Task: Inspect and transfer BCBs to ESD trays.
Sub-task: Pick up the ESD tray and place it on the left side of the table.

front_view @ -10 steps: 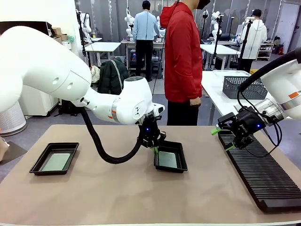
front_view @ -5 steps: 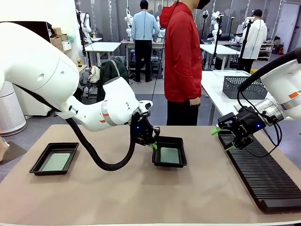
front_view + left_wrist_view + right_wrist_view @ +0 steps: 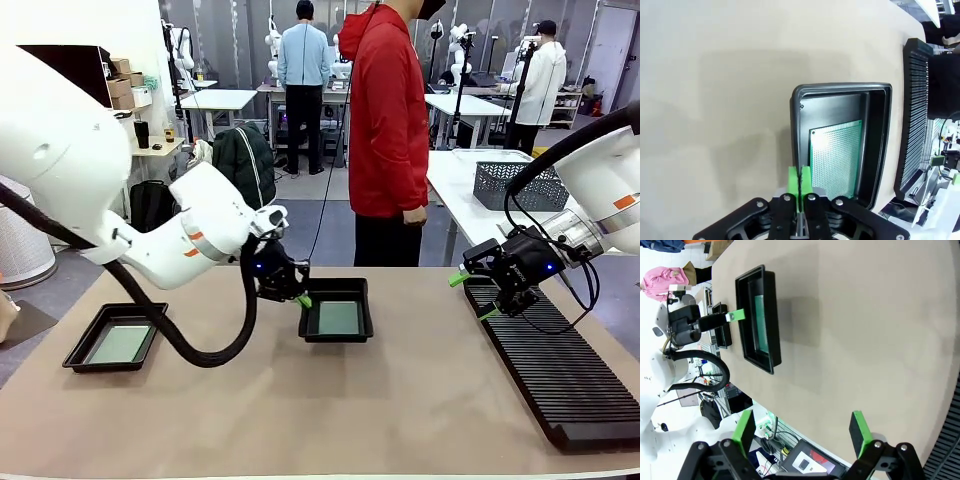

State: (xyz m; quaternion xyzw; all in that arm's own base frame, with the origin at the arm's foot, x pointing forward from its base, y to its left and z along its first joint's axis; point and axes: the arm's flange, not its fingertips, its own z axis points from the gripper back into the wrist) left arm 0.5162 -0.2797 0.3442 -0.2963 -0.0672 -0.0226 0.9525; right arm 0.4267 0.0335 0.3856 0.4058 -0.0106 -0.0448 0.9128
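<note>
An ESD tray (image 3: pixel 336 310) with a pale green BCB (image 3: pixel 338 318) lying flat inside is held up over mid table. My left gripper (image 3: pixel 300 298) is shut on this tray's left rim. In the left wrist view the green pads (image 3: pixel 794 176) pinch the rim of the tray (image 3: pixel 875 145) beside the BCB (image 3: pixel 835 155). A second ESD tray (image 3: pixel 150 312) at the left holds another BCB (image 3: pixel 120 344). My right gripper (image 3: pixel 475 295) hangs open with nothing in it over the rack's far end. The right wrist view shows my right gripper (image 3: pixel 802 427), and farther off the held tray (image 3: pixel 757 320) and my left gripper (image 3: pixel 735 316).
A long black ribbed rack (image 3: pixel 560 370) lies along the table's right side. A grey mesh basket (image 3: pixel 518 185) stands on another table behind it. A person in a red hoodie (image 3: pixel 388 130) stands at the far edge. The table's front half is bare but for the rack.
My left gripper has moved to the left, taking the tray and its board with it across the table. The right arm has stayed still.
</note>
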